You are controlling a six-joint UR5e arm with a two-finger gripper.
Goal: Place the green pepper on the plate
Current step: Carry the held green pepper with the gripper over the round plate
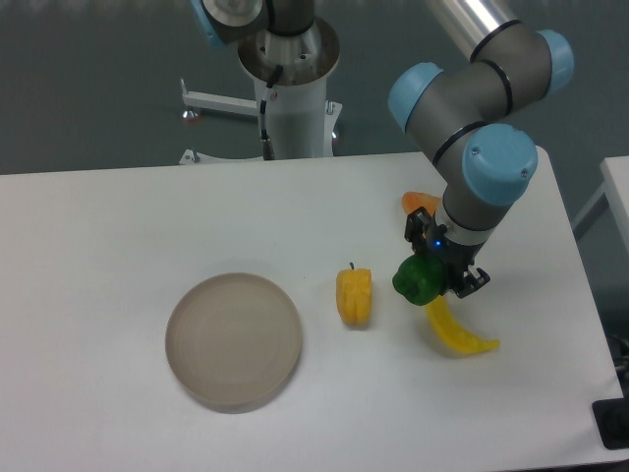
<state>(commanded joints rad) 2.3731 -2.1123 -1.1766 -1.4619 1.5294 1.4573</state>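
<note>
**Q:** Looking from the near edge of the table (118,433) outward, what comes first?

**A:** Nearest lies the plate (233,340), round and shallow, bare inside, on the camera's left half of the table. Beyond and to its right stands a yellow pepper (355,296), stem up, well apart from the plate's rim. Farther right again is a yellow banana (458,332), lying slantwise just below the gripper.

**Q:** Where is the green pepper, and how does the gripper stand?

**A:** The green pepper (418,279) sits at the gripper (437,277), pressed against the fingers on their plate side. The fingers appear closed about it, holding it; it is lifted clear of the table. An orange object (421,203) shows partly behind the wrist, its kind too hidden to name.

**Q:** Which relation governs the coming move?

**A:** The plate lies well away from the gripper, toward the camera's left and slightly nearer. The yellow pepper stands between the two, close to the straight path. In judgement, the carry calls for enough height to pass over it, or a line bent around its near side.
</note>
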